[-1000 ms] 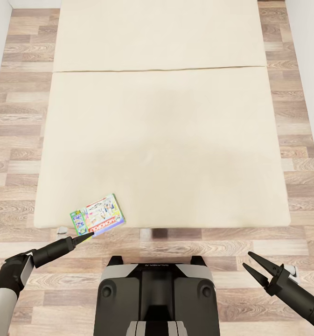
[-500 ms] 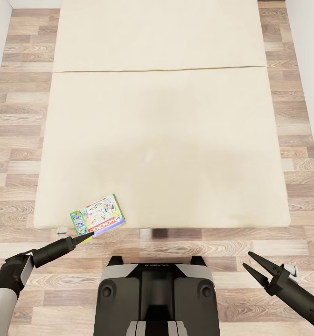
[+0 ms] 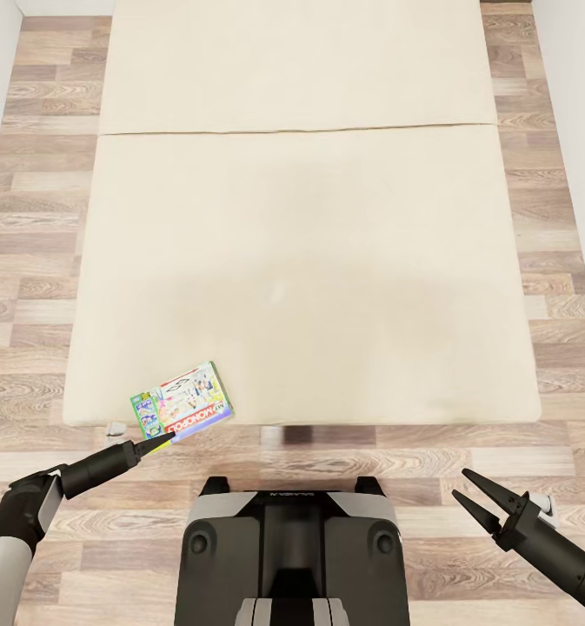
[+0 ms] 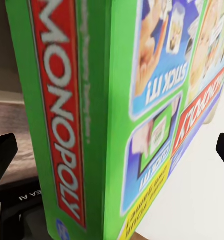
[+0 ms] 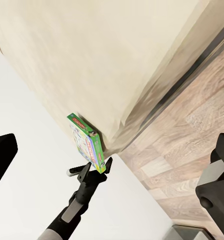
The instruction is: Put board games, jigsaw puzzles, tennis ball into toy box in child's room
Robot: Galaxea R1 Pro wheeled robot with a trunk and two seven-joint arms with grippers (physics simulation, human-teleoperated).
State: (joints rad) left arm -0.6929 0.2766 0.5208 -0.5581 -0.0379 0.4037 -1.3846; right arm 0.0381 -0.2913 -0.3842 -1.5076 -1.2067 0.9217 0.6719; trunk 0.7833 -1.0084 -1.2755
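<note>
Close the wide-open left gripper [image 3: 157,444] on the Monopoly box [image 3: 183,401] at the bed [image 3: 309,261] edge, then lift it squarely; the right gripper [image 3: 470,492] hangs spread.

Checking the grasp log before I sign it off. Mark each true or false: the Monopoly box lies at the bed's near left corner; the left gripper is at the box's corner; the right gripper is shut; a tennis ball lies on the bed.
1. The Monopoly box lies at the near left corner of the bed: true.
2. The left gripper is at the box's corner: true.
3. The right gripper is shut: false, its fingers stand apart, holding nothing.
4. A tennis ball lies on the bed: false, the mattress carries just the box.
</note>
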